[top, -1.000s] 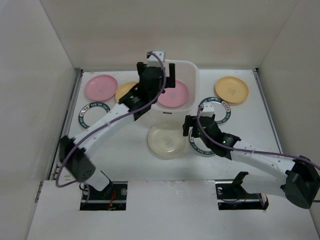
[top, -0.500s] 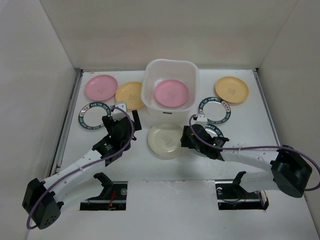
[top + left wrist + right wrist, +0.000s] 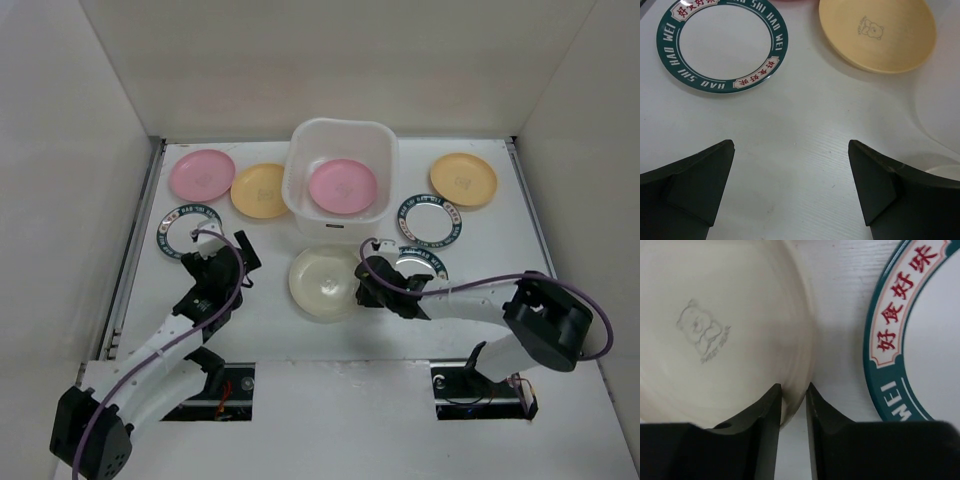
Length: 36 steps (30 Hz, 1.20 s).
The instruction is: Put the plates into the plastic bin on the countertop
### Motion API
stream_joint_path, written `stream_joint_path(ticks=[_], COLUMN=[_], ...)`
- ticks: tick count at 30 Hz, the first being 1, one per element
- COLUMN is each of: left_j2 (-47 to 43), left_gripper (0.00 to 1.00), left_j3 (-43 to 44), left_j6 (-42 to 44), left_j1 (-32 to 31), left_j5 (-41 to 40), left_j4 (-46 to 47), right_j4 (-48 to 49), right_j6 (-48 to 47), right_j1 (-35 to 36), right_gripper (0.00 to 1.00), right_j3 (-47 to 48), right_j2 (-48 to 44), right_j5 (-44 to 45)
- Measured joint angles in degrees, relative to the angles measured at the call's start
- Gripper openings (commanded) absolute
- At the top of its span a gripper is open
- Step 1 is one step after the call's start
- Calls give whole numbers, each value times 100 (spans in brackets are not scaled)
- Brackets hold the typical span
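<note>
A: Arms, quick?
B: Left arm (image 3: 165, 340) and right arm (image 3: 470, 302): white tube links, chunky black joint housings (image 3: 545, 322), a purple cable (image 3: 480, 284) strung along each.
A: Ends?
B: Matte black. Left fingers (image 3: 695, 187) are broad wedges, right fingers (image 3: 765, 435) too.

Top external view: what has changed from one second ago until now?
The left arm drew back from the plastic bin toward its base, jaws open. The right arm slid left and its jaws closed on the cream plate rim, nudging it left. The other plates stayed.
</note>
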Motion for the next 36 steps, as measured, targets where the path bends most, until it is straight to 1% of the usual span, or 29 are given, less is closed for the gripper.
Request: stream_joint_path(ticks=[5,9,12,16,20,24,28,32,36], left_j2=[-15,-273,-737,-1241,-1189,-986,-859,-852,-863], left_gripper=[100,100,100,100,100,100,100,100,100], left_j3=[-153,-260,-417,-603,-605,-619,-654,-656,-664], left_j6=[-79,-142,-245,-365,-492,-590,-632,-656,-664], left_j1=[278,444,664,986,1154,1158,1189,1239,1272], left_j5=[291,363,348,306,304,363,476,577,647], left_j4=[26,33,42,4,-20,-17,-17,-13,-15], right_j4=[251,164,-188,-997,-1628,-1794,-1698,-1482,-1305], right_j6=[210,225,170,-96,-553,-1154,-1773,-2194,-2430], right_j1=[33,238,527,752,592,-13,-981,-1996,-2702], right_gripper=[1,0,0,0,0,0,0,0,0], right_j3=[125,166,181,415,1104,2031,2927,3755,4750], right_j2=[96,7,-254,-881,-1613,-2026,-1886,-1180,107], right_j5=[-111,-155,-144,0,332,577,640,461,168])
